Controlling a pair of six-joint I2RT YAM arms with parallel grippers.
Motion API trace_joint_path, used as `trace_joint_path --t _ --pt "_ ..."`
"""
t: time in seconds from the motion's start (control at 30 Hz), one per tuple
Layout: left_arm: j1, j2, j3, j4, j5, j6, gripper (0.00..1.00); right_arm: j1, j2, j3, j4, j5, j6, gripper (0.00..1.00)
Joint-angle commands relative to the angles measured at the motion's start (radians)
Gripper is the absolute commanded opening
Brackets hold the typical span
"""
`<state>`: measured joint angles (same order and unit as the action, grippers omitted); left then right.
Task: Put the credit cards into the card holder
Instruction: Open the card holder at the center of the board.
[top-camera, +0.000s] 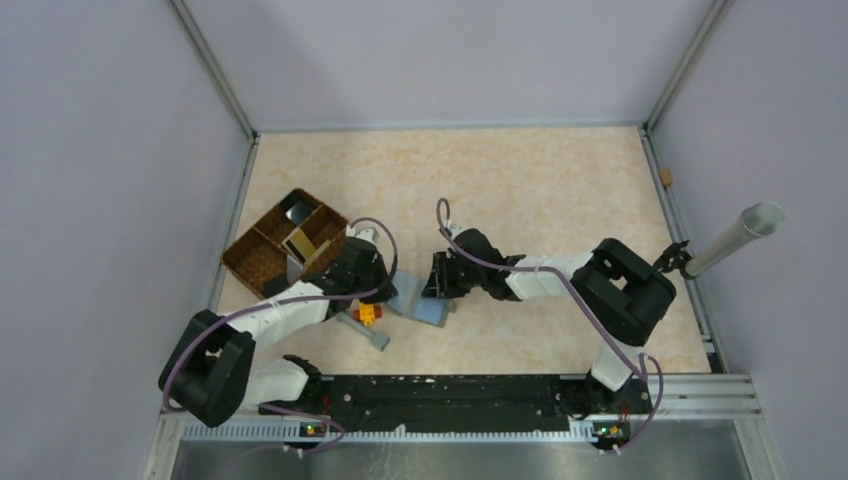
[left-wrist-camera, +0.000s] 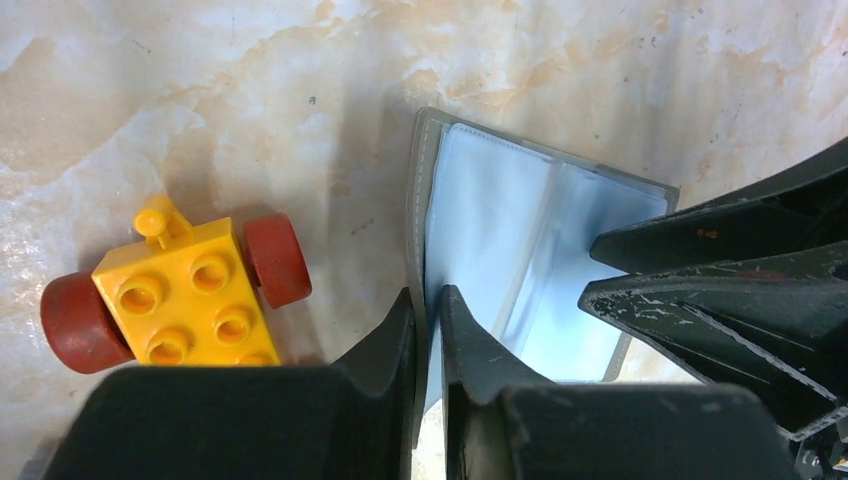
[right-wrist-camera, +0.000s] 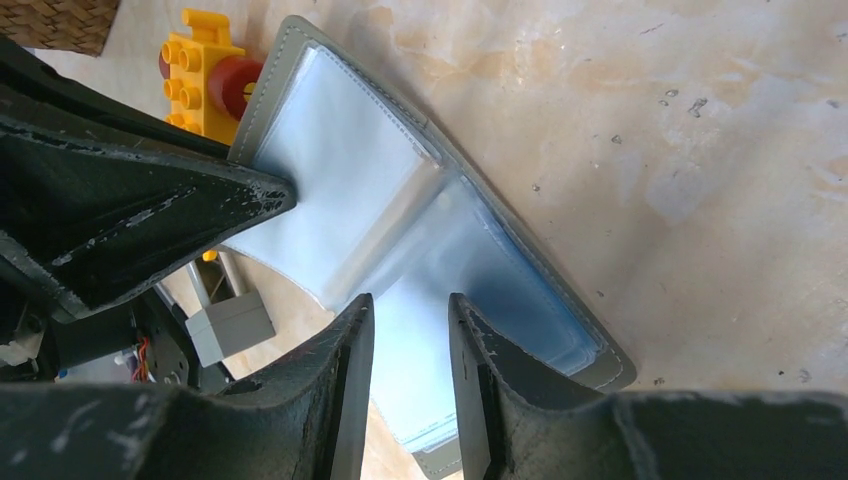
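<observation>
The card holder (top-camera: 428, 308) lies open on the table, grey outside with blue-grey clear pockets (left-wrist-camera: 500, 230). My left gripper (left-wrist-camera: 428, 300) is shut on the edge of its left cover; in the top view the left gripper (top-camera: 388, 292) is at the holder's left side. My right gripper (right-wrist-camera: 410, 310) is open by a narrow gap, its fingers over the holder's right pocket. In the top view the right gripper (top-camera: 436, 287) is over the holder's right half. A gold card (top-camera: 303, 243) and a grey card (top-camera: 296, 210) stand in the woven tray.
The brown woven divided tray (top-camera: 262, 262) stands left of the left gripper. A yellow-orange toy brick with red wheels (left-wrist-camera: 180, 295) lies just left of the holder, a grey block (right-wrist-camera: 228, 325) beside it. A metal tube (top-camera: 740, 235) leans at the right wall.
</observation>
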<state>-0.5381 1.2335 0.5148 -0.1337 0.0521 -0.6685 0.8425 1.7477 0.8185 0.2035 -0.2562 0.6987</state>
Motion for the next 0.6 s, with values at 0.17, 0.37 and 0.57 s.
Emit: trace_joint_path --t 0.17,0.37,0.57 --pt "0.003 0.038 0.006 -0.005 -0.043 0.006 0.14 0.016 -0.035 -0.063 -0.109 0.073 -0.033 0.33" --pt "0.003 -0.053 0.059 -0.044 -0.028 0.033 0.29 0.015 -0.100 -0.002 -0.159 0.053 -0.050 0.35" --pt "0.003 -0.084 0.088 -0.079 0.006 0.040 0.44 0.016 -0.198 0.057 -0.270 0.083 -0.086 0.46"
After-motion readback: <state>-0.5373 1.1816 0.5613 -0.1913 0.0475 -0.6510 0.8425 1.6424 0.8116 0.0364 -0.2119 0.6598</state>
